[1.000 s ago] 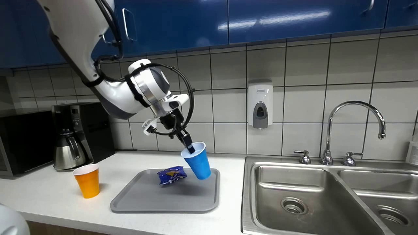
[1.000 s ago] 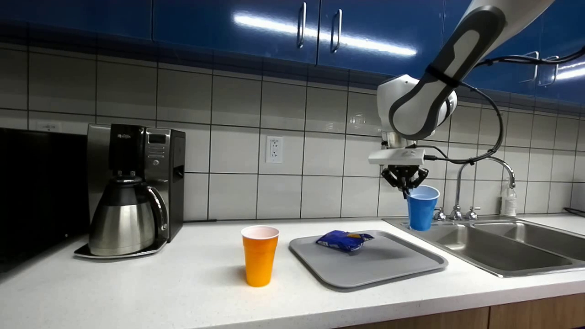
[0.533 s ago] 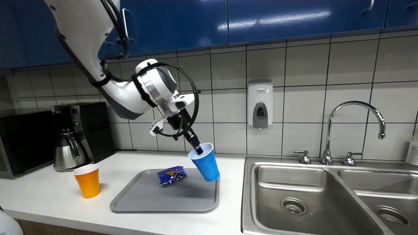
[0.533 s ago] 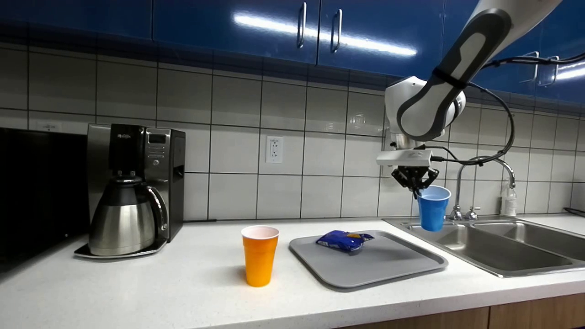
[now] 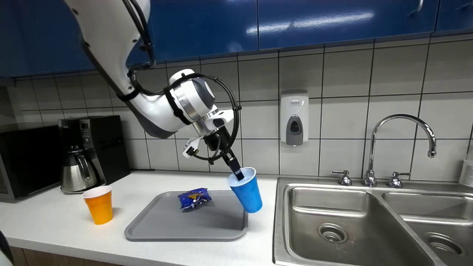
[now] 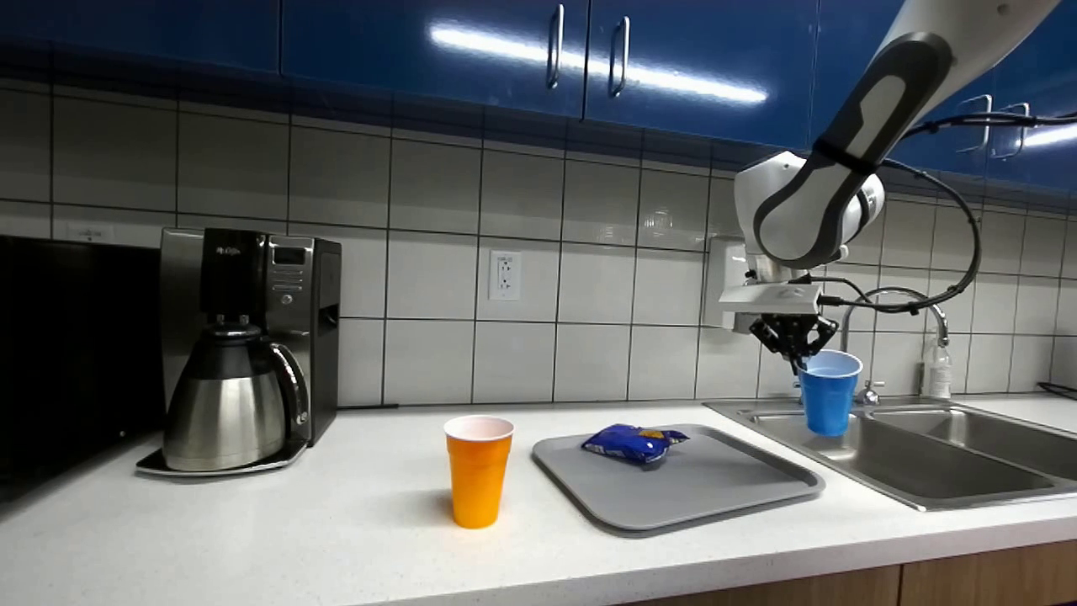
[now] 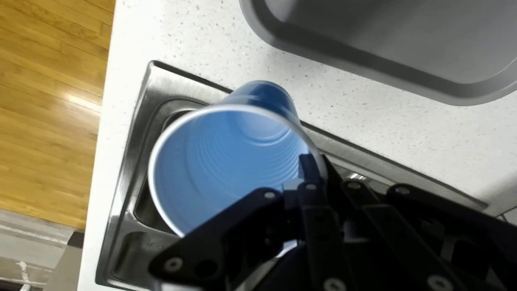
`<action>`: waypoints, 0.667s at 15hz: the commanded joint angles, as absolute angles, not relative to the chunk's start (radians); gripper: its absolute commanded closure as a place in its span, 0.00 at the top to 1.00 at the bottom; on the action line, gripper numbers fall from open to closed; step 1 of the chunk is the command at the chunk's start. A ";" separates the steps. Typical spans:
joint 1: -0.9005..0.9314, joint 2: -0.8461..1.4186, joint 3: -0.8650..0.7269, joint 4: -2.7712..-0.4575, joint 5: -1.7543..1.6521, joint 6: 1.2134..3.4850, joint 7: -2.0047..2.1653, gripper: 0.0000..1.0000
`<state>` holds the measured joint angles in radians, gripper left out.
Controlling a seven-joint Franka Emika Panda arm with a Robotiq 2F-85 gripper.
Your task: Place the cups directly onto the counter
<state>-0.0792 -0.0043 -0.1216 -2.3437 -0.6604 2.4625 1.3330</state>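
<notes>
My gripper (image 7: 320, 166) is shut on the rim of the blue cup (image 7: 226, 157), with one finger (image 7: 310, 167) inside it and one outside. In an exterior view the gripper (image 5: 239, 175) holds the blue cup (image 5: 249, 195) tilted in the air, at the tray's sink-side edge. The blue cup (image 6: 829, 408) also hangs raised in an exterior view, where the sink lies behind it. The orange cup (image 5: 99, 207) stands upright on the white counter (image 5: 48, 218); it also shows in an exterior view (image 6: 478, 480) and is out of the wrist view.
A grey tray (image 5: 184, 229) lies on the counter with a blue snack packet (image 5: 194, 198) on it. A steel double sink (image 5: 280, 229) with a faucet (image 5: 373, 147) is beside it. A coffee maker (image 6: 227, 404) stands at the far end. A soap dispenser (image 5: 294, 118) hangs on the wall.
The arm has moved toward the sink with the blue cup and slightly lower; the cup has passed from above the tray to its edge. The orange cup, tray and packet have not moved.
</notes>
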 commanded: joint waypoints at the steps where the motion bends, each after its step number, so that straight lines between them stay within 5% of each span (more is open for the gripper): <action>1: -0.105 0.025 -0.132 -2.330 -0.668 2.491 1.367 0.01; 10: -0.121 0.102 -0.183 -2.325 -0.605 2.551 1.424 0.01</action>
